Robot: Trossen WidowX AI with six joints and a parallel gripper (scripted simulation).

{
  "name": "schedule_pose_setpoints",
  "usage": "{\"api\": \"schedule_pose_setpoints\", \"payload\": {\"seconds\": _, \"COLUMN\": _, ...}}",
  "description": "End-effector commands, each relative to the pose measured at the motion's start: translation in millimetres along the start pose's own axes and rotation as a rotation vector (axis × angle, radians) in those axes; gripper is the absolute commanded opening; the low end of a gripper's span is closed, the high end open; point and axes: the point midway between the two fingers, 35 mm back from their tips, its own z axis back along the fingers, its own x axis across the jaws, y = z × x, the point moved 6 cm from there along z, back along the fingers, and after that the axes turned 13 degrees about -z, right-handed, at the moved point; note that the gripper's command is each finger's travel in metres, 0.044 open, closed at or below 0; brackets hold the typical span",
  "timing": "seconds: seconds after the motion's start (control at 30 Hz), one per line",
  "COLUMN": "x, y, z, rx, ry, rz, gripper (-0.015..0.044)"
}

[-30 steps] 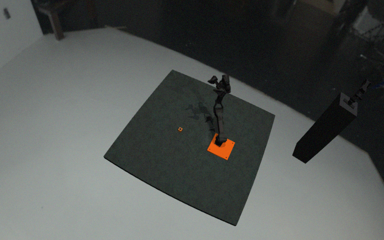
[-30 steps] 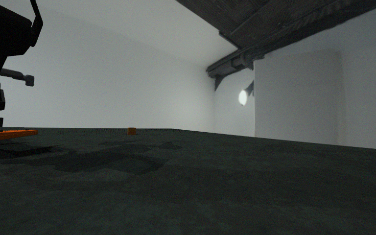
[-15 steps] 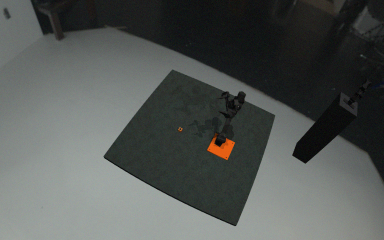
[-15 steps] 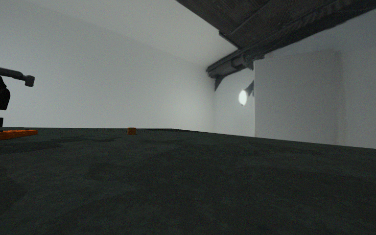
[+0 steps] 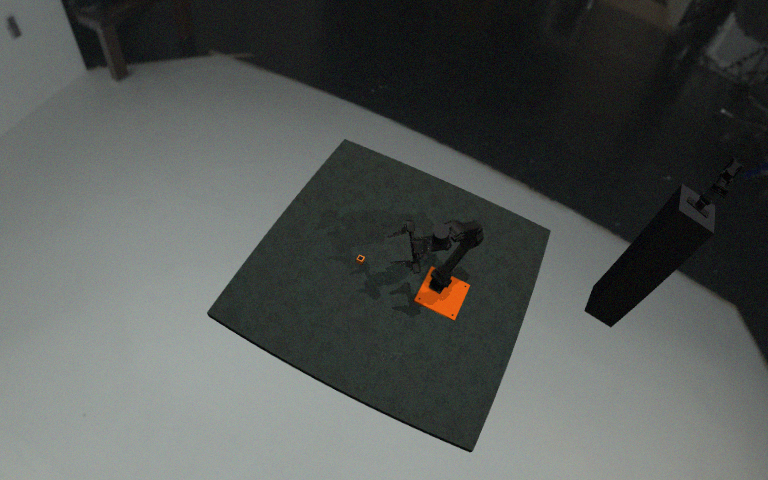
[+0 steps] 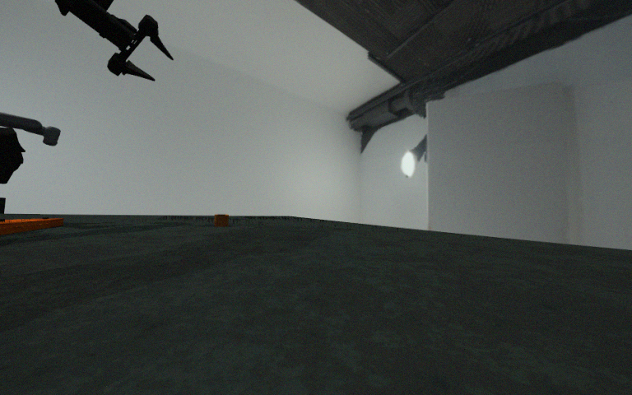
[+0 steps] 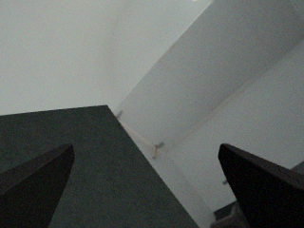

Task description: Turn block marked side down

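Observation:
The block (image 5: 360, 258) (image 6: 221, 220) is a small orange cube with a dark square mark on its top face. It rests on the dark mat (image 5: 339, 362) (image 6: 326, 302) (image 7: 108, 184), to the left of the arm's base. My gripper (image 5: 397, 249) (image 6: 162, 68) (image 7: 148, 151) is open and empty. It hangs high above the mat, between the base and the block and well apart from the block. The wrist view shows only the two dark fingers, the mat's edge and the walls; the block is out of that view.
The arm stands on an orange base plate (image 5: 453, 305) (image 6: 27, 225) on the mat. A tall dark pillar (image 5: 651, 260) stands off the mat at the right. A wall lamp (image 6: 408, 164) shines at the far wall.

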Motion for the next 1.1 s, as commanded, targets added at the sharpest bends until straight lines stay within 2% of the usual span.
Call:
{"api": "schedule_pose_setpoints", "payload": {"seconds": 0.0, "x": 1.6, "y": 25.4, "z": -49.1, "rx": 0.176, "ry": 0.018, "rz": -0.034, "gripper": 0.0440}}
{"api": "schedule_pose_setpoints", "payload": {"seconds": 0.27, "x": -23.3, "y": 105.3, "z": -139.7, "rx": 0.566, "ry": 0.067, "rz": -0.203, "gripper": 0.0440}}
{"api": "schedule_pose_setpoints", "payload": {"seconds": 0.5, "x": -67.1, "y": 207.4, "z": -196.9, "rx": 0.951, "ry": 0.136, "rz": -0.504, "gripper": 0.0440}}
{"api": "schedule_pose_setpoints", "payload": {"seconds": 0.8, "x": -117.2, "y": 332.2, "z": -210.7, "rx": 1.320, "ry": 0.239, "rz": -0.944, "gripper": 0.0440}}
{"api": "schedule_pose_setpoints", "payload": {"seconds": 0.9, "x": -122.7, "y": 348.1, "z": -208.5, "rx": 1.376, "ry": 0.254, "rz": -1.007, "gripper": 0.0440}}
{"api": "schedule_pose_setpoints", "payload": {"seconds": 1.07, "x": -117.4, "y": 355.1, "z": -209.5, "rx": 1.379, "ry": 0.255, "rz": -1.011, "gripper": 0.0440}}
